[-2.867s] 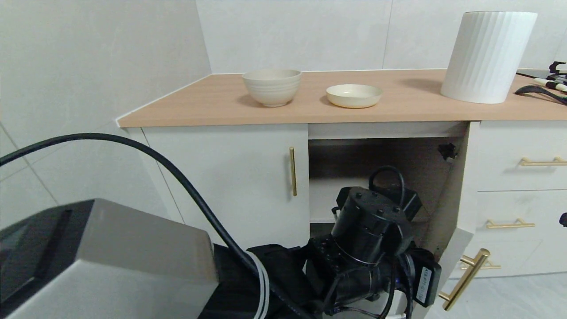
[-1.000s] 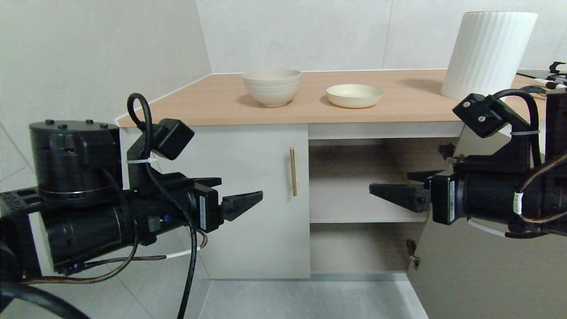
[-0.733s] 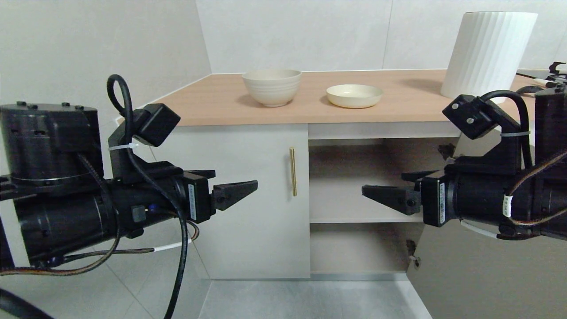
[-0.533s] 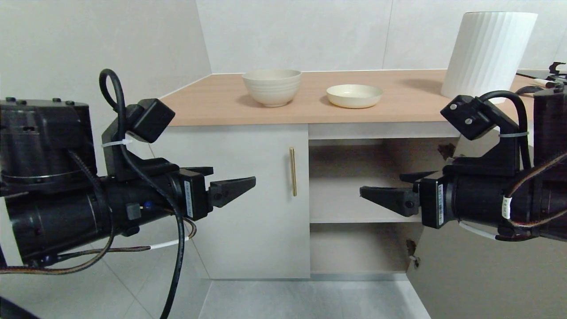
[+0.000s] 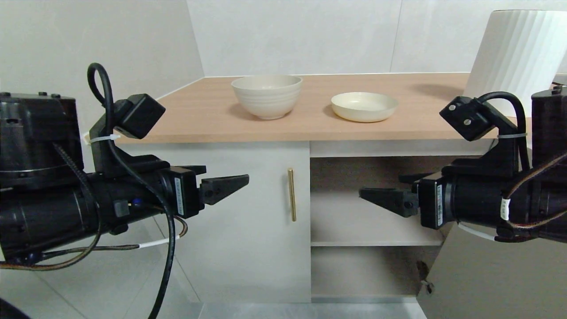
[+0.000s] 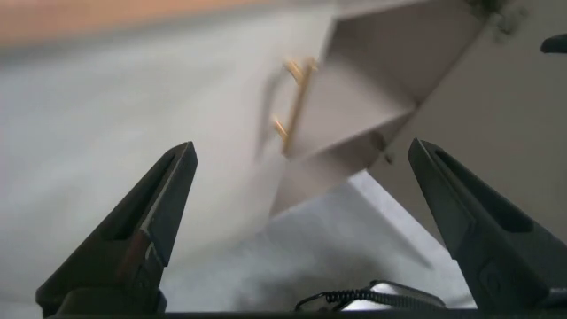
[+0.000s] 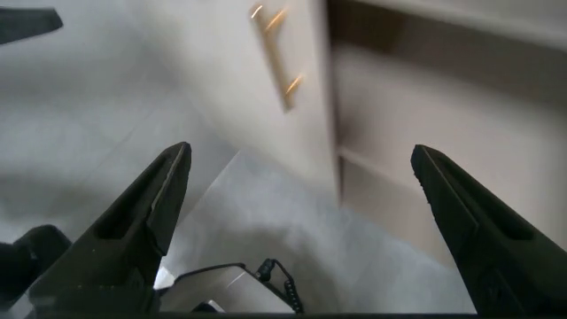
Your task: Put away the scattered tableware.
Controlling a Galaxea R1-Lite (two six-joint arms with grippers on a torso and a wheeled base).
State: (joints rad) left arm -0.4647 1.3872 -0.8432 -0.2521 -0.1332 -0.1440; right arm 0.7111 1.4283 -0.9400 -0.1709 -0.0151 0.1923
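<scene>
My left pincer [image 5: 227, 175] and right pincer [image 5: 381, 185] hang spread, left before the shut door [image 5: 248, 230], right before the open cupboard [image 5: 354, 221]. Bowl [image 5: 267, 95] and dish [image 5: 364, 106] sit on the tabletop [image 5: 203, 119] (ribbed white vessel [image 5: 518, 53] cut off at the right).

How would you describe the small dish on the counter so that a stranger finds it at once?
Start at the wooden countertop above the white cabinet. Two cream pieces stand on it; the dish is the one nearer the tall ribbed white container. Unlike the deep bowl, it is shallow and low.
</scene>
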